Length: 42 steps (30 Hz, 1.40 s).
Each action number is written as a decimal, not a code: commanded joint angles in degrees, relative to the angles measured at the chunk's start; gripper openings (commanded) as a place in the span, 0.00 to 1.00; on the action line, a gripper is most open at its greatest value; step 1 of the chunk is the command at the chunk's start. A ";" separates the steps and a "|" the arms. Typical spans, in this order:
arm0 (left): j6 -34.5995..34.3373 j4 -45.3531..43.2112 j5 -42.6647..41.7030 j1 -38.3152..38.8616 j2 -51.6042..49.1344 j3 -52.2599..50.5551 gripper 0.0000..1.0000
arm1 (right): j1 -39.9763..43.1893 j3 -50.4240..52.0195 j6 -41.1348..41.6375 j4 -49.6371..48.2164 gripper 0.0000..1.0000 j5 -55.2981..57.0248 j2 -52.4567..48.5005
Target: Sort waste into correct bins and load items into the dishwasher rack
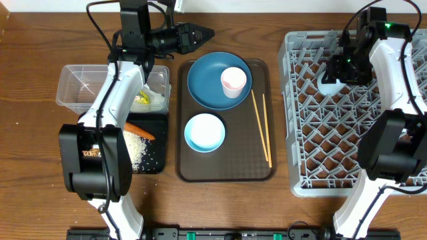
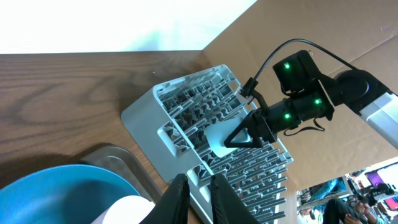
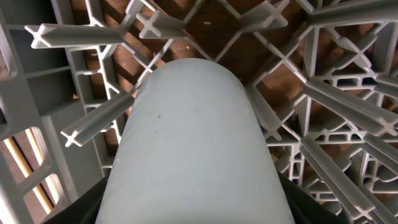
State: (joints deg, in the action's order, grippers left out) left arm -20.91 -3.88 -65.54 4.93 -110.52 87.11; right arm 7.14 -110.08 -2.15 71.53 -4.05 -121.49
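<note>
My right gripper point(image 1: 331, 75) is shut on the light blue cup point(image 3: 193, 143) and holds it low among the pegs of the grey dishwasher rack point(image 1: 347, 140), at its far left part. My left gripper point(image 1: 200, 32) is shut and empty, above the table behind the brown tray. The dark blue plate point(image 1: 207, 87) carries the pinkish-white cup point(image 1: 233, 81). The white bowl point(image 1: 205, 132) and two chopsticks point(image 1: 261, 127) lie on the tray. The silver-yellow wrapper point(image 1: 141, 100) and white paper point(image 1: 157, 100) lie in the clear tub point(image 1: 77, 83). The carrot point(image 1: 141, 131) and rice point(image 1: 139, 150) lie in the black tray point(image 1: 158, 153).
The brown serving tray point(image 1: 227, 172) lies between the bins and the rack. My left arm point(image 1: 113, 100) stretches over the tub and the black tray and hides part of them. A cardboard wall point(image 2: 348, 31) stands to the right of the rack.
</note>
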 commanded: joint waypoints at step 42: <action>0.70 0.46 1.16 -0.13 -0.72 0.50 0.21 | -2.19 -0.98 -1.79 -3.82 0.79 2.01 0.24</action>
State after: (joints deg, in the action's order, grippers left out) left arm -20.75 -3.55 -65.10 4.95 -110.52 87.11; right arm 4.97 -107.66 -2.81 67.88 -1.80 -121.51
